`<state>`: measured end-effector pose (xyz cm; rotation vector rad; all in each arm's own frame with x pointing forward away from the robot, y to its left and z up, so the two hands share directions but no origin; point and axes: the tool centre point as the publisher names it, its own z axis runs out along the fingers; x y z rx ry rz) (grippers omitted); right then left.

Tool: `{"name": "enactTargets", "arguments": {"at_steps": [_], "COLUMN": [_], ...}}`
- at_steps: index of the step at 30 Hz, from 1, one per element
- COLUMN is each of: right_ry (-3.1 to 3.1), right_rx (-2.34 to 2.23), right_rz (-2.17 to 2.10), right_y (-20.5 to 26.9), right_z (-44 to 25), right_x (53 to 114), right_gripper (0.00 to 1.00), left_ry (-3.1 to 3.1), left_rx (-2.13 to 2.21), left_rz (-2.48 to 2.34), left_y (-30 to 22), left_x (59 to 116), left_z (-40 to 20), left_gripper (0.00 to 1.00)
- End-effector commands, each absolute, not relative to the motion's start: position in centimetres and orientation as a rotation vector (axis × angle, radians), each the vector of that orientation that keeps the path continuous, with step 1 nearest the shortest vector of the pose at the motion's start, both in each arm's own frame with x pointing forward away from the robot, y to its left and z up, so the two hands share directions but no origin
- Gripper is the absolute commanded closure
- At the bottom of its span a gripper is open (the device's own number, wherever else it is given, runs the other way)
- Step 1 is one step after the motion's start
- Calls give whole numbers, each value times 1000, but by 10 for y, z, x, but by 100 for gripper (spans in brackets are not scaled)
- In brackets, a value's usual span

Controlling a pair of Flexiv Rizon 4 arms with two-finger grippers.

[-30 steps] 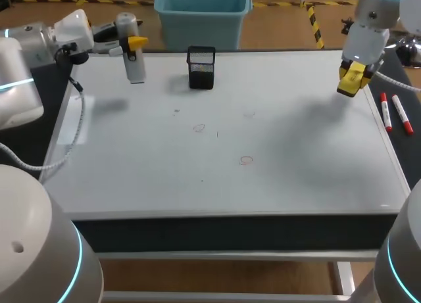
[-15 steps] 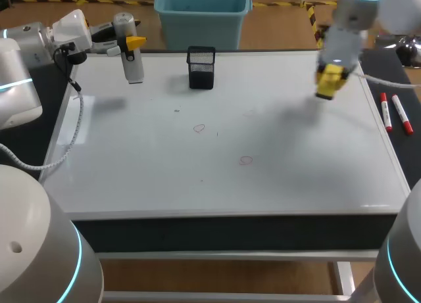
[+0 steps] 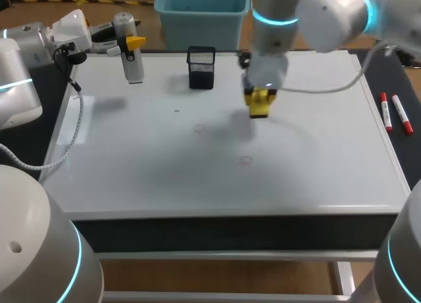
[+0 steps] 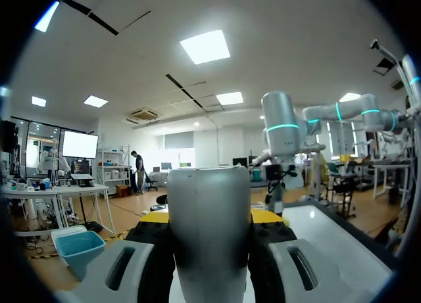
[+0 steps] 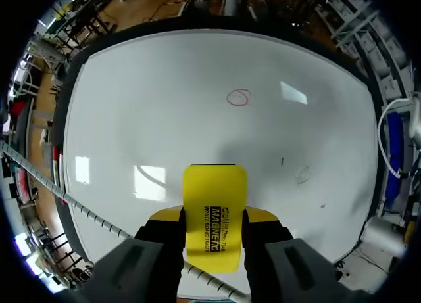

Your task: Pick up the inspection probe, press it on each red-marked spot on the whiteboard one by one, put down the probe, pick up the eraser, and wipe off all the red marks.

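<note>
My left gripper point(image 3: 129, 43) hangs over the whiteboard's point(image 3: 131, 171) far left corner, shut on the grey inspection probe point(image 3: 134, 66), which points down and stays off the board. In the left wrist view the probe point(image 4: 210, 231) fills the gap between the yellow-tipped fingers point(image 4: 152, 217). My right gripper point(image 3: 260, 100) is over the middle of the board, shut on the yellow eraser point(image 3: 258, 110). The right wrist view shows the eraser point(image 5: 214, 191) above the board, with a red circle point(image 5: 238, 97) ahead of it. Two red marks point(image 3: 199, 127) point(image 3: 246, 160) show on the board.
A black mesh pen holder point(image 3: 201, 67) stands at the board's far edge, between the two grippers. Two red markers point(image 3: 386, 111) point(image 3: 402, 114) lie on the dark strip right of the board. A white cable point(image 3: 74, 129) trails from my left arm along the board's left edge.
My right arm has swept left with the eraser, from the board's far right side to its middle. The left arm and probe have not moved.
</note>
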<state>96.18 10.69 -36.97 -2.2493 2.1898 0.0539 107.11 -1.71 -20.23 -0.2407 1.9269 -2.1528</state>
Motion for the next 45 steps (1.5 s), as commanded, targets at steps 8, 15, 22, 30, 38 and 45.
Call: {"name": "enactTargets", "arguments": {"at_steps": [8, 15, 22, 30, 38, 45], "right_ry": [2167, 2187, 2219, 2260, 2271, 2263], "right_rx": [-2287, -2299, -2241, -2226, -2261, -2268], "right_rz": [69, 48, 44, 32, 24, 27], "right_y": [188, 227, 253, 265, 267, 264], "right_z": [-382, -385, -392, -408, -424, -429], "right_x": [974, 967, 961, 955, 950, 951], "right_gripper": [100, 100, 100, 100, 100, 100], "left_ry": [1928, 1928, 1928, 1928, 1928, 1928], "left_rx": [-239, -239, -239, -239, -239, -239], "left_rz": [-2153, -2153, -2153, -2153, -2153, -2153], "left_y": [-17, -17, -17, -17, -17, -17], "left_x": [1072, 1072, 1072, 1072, 1072, 1072], "left_z": [-201, -201, -201, -201, -201, -201], "left_gripper": [100, 100, 100, 100, 100, 100]}}
